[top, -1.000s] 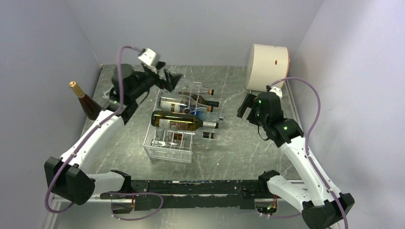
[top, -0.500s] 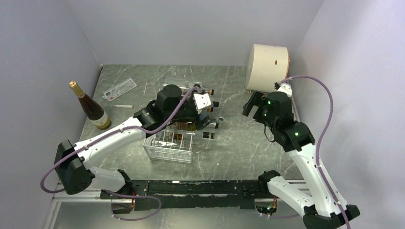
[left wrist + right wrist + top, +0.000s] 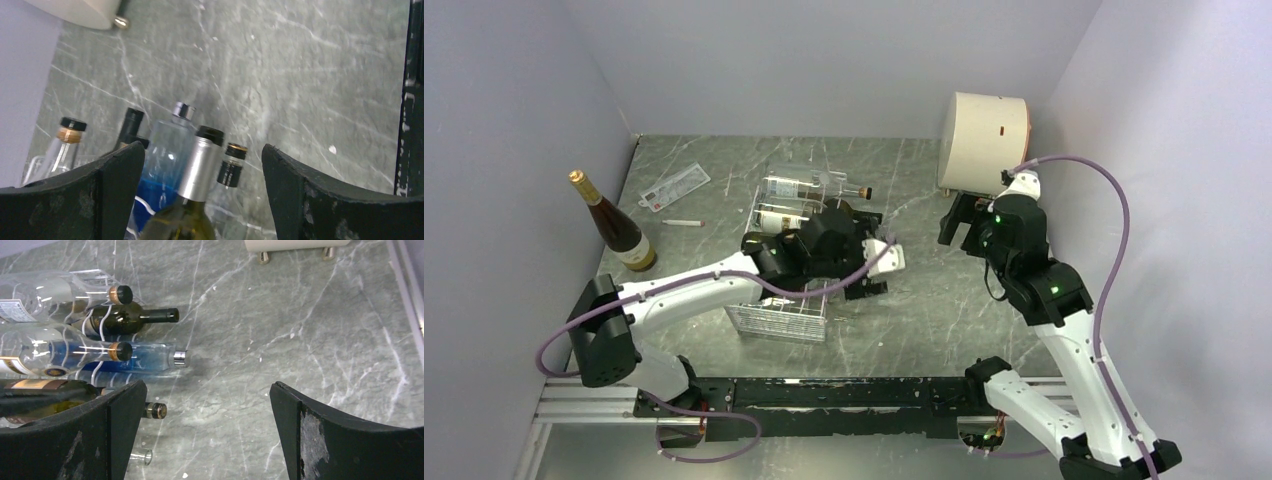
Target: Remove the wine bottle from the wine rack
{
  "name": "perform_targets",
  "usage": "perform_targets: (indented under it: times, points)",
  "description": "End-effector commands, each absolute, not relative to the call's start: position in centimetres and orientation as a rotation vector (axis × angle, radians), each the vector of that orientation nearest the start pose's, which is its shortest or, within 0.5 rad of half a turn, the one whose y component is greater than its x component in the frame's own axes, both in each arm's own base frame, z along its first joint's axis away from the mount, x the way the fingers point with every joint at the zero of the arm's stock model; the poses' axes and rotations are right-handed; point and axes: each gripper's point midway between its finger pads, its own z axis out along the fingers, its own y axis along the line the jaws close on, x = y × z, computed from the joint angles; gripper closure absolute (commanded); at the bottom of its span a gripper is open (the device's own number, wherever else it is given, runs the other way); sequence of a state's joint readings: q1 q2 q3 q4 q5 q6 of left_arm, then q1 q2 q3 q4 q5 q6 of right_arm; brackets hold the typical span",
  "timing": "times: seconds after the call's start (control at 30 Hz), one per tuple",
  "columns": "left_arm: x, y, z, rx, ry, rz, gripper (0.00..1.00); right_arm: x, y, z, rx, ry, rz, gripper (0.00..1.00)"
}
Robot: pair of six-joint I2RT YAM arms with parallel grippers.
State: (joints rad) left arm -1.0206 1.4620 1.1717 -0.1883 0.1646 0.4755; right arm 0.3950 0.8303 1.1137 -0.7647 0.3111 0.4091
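The white wire wine rack [image 3: 776, 312] sits mid-table with several bottles lying in it, necks pointing right. My left gripper [image 3: 861, 278] reaches across the rack to its right side. In the left wrist view it [image 3: 200, 152] is open, its fingers [image 3: 117, 175] wide apart on either side of the silver-capped neck of a green wine bottle [image 3: 199, 167], not touching it. A blue-tinted clear bottle [image 3: 162, 170] lies behind. My right gripper [image 3: 960, 218] is open and empty, right of the rack. In the right wrist view it [image 3: 206, 390] hangs over bare table beside the bottle necks [image 3: 150, 315].
A brown bottle with a gold cap [image 3: 614, 228] stands on the table at the far left. A cream drum [image 3: 984, 140] stands at the back right. A card [image 3: 674, 186] and a pen [image 3: 682, 222] lie back left. Walls close in on both sides.
My left arm swung from high at the back left down across the rack, bringing its open gripper to the bottle necks on the right. My right arm shifted slightly right and up.
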Motion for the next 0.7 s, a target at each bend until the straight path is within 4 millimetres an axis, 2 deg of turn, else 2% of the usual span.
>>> perform_targets:
  times: [0.0,0.1,0.23,0.47,0.67]
  points:
    - [21.7,-38.3,20.9,1.567,1.469,-0.33,0.1,24.4,5.0,31.2,0.175,1.953,0.124,0.0]
    - [22.2,-38.3,20.0,1.593,1.489,-0.283,0.1,23.4,4.3,31.8,0.16,1.919,0.117,0.0]
    - [23.1,-39.1,17.6,1.684,1.552,-0.213,0.11,22.2,3.8,32.0,0.138,1.882,0.12,0.0]
    - [25.9,-38.9,14.9,1.723,1.595,-0.031,0.17,20.8,3.4,32.3,0.111,1.838,0.134,0.0]
    - [27.0,-39.0,14.3,1.729,1.612,0.027,0.23,19.9,2.5,33.2,0.137,1.754,0.14,0.0]
